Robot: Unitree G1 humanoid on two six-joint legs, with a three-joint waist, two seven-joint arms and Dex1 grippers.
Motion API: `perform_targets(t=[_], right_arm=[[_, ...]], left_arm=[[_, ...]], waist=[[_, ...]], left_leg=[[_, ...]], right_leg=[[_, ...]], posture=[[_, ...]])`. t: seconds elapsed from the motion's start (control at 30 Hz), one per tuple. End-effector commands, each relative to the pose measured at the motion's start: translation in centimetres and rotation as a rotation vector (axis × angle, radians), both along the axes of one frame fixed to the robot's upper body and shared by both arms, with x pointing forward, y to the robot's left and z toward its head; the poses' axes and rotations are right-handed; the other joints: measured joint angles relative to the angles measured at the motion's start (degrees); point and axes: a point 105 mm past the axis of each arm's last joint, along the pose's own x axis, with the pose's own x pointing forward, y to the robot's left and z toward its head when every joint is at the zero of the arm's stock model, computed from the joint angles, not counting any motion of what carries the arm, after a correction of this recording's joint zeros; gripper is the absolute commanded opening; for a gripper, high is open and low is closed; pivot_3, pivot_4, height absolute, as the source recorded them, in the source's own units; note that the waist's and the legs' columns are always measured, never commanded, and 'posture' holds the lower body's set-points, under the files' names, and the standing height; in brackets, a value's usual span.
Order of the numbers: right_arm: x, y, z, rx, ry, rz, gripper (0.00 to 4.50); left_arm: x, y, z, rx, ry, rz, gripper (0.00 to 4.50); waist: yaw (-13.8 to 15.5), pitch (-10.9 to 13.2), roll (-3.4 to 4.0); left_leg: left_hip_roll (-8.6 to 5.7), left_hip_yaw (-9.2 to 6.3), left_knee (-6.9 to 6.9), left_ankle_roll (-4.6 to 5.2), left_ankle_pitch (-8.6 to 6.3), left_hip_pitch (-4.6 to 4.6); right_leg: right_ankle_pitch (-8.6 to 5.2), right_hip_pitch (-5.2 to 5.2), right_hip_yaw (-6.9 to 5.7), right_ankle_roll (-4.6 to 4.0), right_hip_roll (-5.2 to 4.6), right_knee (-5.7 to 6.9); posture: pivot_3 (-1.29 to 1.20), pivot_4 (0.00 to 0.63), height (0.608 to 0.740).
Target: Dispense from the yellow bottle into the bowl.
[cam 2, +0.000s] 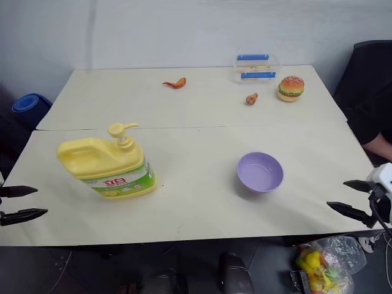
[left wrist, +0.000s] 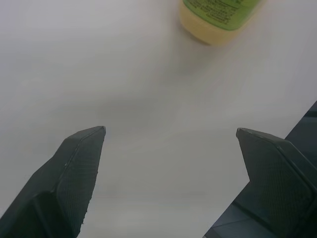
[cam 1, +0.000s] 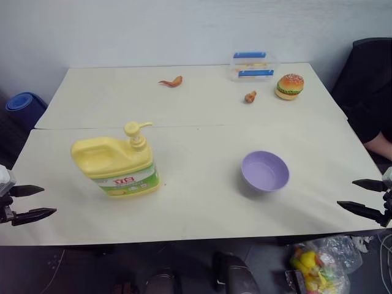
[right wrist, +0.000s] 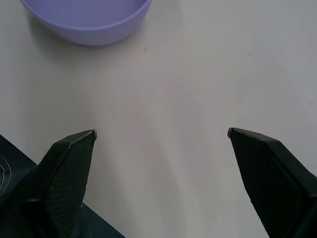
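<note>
A: Yellow squat plastic pump jug [cam 1: 116,164] upright, table [cam 1: 196,208] left; left gripper [cam 1: 32,203] at edge, jaws wide, empty.
B: Lavender round plastic bowl [cam 1: 264,171] well right of spout, likely needs moving closer. Right gripper [cam 1: 365,197] wide, empty.

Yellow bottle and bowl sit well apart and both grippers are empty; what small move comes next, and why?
Probably bring the open left gripper in toward the yellow bottle, which stands upright on its side of the table. The bowl is too far off for the pump spout to reach.
</note>
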Motion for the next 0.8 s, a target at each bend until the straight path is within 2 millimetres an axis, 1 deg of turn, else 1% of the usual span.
perform_targets(t=[0.03, 0.17, 0.23, 0.3, 0.4, 0.43, 0.5, 0.53, 0.57, 0.6, 0.67, 0.7, 0.77, 0.8], right_arm=[[-0.1, -0.1, 0.5, 0.005, -0.031, -0.006, 4.44], [-0.1, 0.0, 0.3, 0.020, -0.024, -0.012, 4.44], [-0.2, 0.4, 0.6, 0.057, -0.017, -0.005, 4.44], [-0.3, 1.0, 1.1, 0.075, -0.024, 0.010, 4.44], [0.0, 2.4, 2.7, 0.081, -0.066, 0.049, 4.44], [0.0, 3.4, 3.4, 0.083, -0.080, 0.082, 4.44], [0.1, 5.9, 4.8, 0.077, -0.107, 0.165, 4.44], [0.2, 6.9, 5.2, 0.071, -0.116, 0.198, 4.44], [0.2, 8.4, 5.5, 0.054, -0.118, 0.248, 4.44], [0.3, 9.5, 5.6, 0.038, -0.119, 0.287, 4.44], [0.5, 12.1, 5.4, 0.001, -0.113, 0.361, 4.44], [0.7, 13.1, 5.2, -0.012, -0.111, 0.384, 4.44], [1.2, 14.7, 4.6, -0.026, -0.106, 0.409, 4.44], [1.5, 15.5, 4.1, -0.034, -0.102, 0.423, 4.44]], left_arm=[[0.2, 0.5, 0.6, 0.020, -0.027, 0.022, 4.50], [0.6, 0.3, 0.5, -0.009, -0.041, 0.034, 4.50], [1.2, 0.0, 1.3, -0.043, -0.077, 0.043, 4.50], [2.1, -0.2, 2.7, -0.076, -0.135, 0.053, 4.50], [2.9, -1.7, 6.6, -0.170, -0.209, -0.010, 4.50], [3.2, -2.7, 8.4, -0.206, -0.241, -0.059, 4.50], [3.3, -6.1, 13.2, -0.277, -0.302, -0.205, 4.50], [3.2, -7.8, 14.8, -0.301, -0.311, -0.273, 4.50], [2.8, -10.3, 16.5, -0.312, -0.319, -0.382, 4.50], [2.4, -12.3, 17.5, -0.313, -0.319, -0.467, 4.50], [1.2, -16.9, 19.2, -0.315, -0.315, -0.669, 4.50], [0.6, -18.9, 19.5, -0.319, -0.298, -0.760, 4.50], [-0.6, -21.6, 19.2, -0.307, -0.241, -0.902, 4.50], [-1.0, -22.7, 18.5, -0.271, -0.206, -0.970, 4.50]], waist=[[0.02, 0.00, 0.00], [0.03, 0.00, 0.00], [0.11, 0.00, -0.01], [0.21, -0.01, -0.02], [0.15, -0.01, -0.03], [0.16, -0.01, -0.03], [0.19, 0.02, -0.22], [0.21, 0.01, -0.32], [0.26, 0.01, -0.43], [0.27, 0.00, -0.47], [0.25, -0.05, -0.37], [0.26, -0.06, -0.34], [0.26, -0.06, -0.34], [0.26, -0.05, -0.33]], left_leg=[[0.00, 0.00, 0.00, 0.00, 0.00, 0.00], [0.00, 0.00, 0.01, 0.00, 0.00, 0.01], [-0.01, 0.01, 0.03, 0.00, 0.00, 0.00], [-0.02, 0.01, 0.10, 0.01, 0.00, -0.02], [0.00, -0.01, 0.36, 0.02, -0.01, -0.18], [0.00, -0.05, 0.44, 0.04, -0.03, -0.22], [0.01, -0.19, 0.62, 0.06, -0.09, -0.26], [0.04, -0.28, 0.75, 0.04, -0.11, -0.33], [0.05, -0.35, 0.81, 0.03, -0.13, -0.35], [0.03, -0.41, 0.84, 0.04, -0.13, -0.36], [-0.07, -0.42, 0.85, 0.09, -0.16, -0.32], [-0.11, -0.41, 0.84, 0.12, -0.18, -0.31], [-0.11, -0.41, 0.88, 0.12, -0.18, -0.27], [-0.12, -0.40, 0.91, 0.11, -0.17, -0.26]], right_leg=[[0.00, 0.00, 0.00, 0.00, 0.00, 0.00], [0.00, 0.00, 0.00, 0.00, 0.00, 0.01], [0.00, 0.01, 0.00, 0.01, 0.00, 0.02], [0.01, 0.02, -0.02, 0.02, 0.00, 0.05], [0.02, 0.03, -0.13, 0.03, 0.01, 0.12], [0.02, 0.03, -0.13, 0.04, 0.00, 0.15], [0.04, 0.05, -0.13, 0.06, 0.02, 0.20], [0.04, 0.07, -0.19, 0.06, 0.05, 0.25], [0.04, 0.10, -0.22, 0.06, 0.07, 0.38], [0.04, 0.16, -0.26, 0.07, 0.09, 0.50], [0.06, 0.21, -0.19, 0.11, 0.10, 0.49], [0.06, 0.23, -0.16, 0.11, 0.10, 0.48], [0.07, 0.28, -0.16, 0.13, 0.19, 0.48], [0.07, 0.28, -0.13, 0.13, 0.22, 0.51]], posture=[[0.00, 0.150, 0.740], [0.00, 0.150, 0.740], [0.00, 0.150, 0.740], [0.00, 0.150, 0.740], [0.00, 0.150, 0.740], [0.00, 0.150, 0.740], [0.00, 0.150, 0.740], [0.00, 0.150, 0.740], [0.00, 0.150, 0.740], [0.00, 0.150, 0.740], [0.00, 0.150, 0.740], [0.00, 0.150, 0.740], [0.00, 0.150, 0.740], [0.00, 0.150, 0.740]])
